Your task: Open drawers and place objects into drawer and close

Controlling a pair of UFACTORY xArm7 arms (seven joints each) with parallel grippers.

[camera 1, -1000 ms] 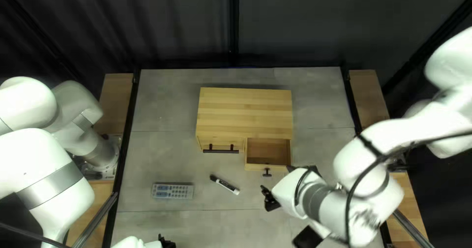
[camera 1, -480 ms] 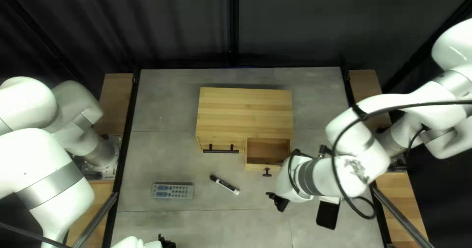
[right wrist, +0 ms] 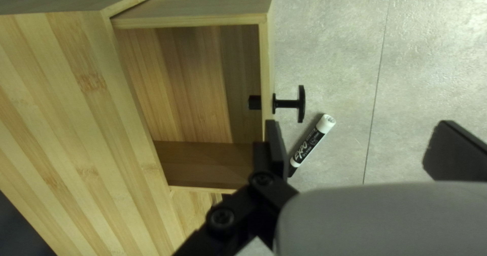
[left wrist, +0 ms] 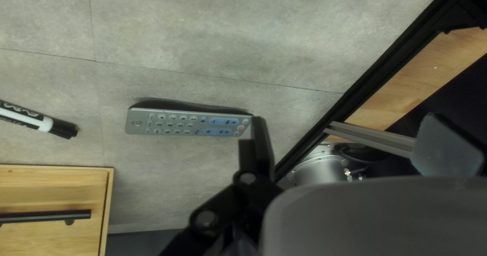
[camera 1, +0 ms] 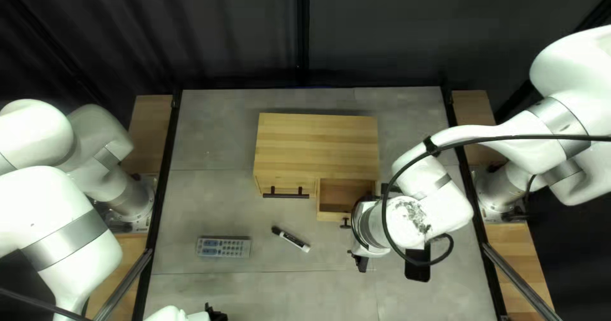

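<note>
Clearly, marker [camera 1: 293, 239], long axis diagonal, cap [camera 1: 275, 230] toward table's [camera 1: 216, 149] far left.

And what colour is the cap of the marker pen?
The marker's cap is black; it shows best in the left wrist view.

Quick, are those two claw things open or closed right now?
Left gripper: open, holding nothing.
Right gripper: open, holding nothing.

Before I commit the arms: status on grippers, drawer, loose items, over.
Left gripper open, nothing held. Right gripper open, nothing held, near open drawer. Drawer empty; marker and remote outside. Possible obstruction: right gripper by drawer front.
</note>
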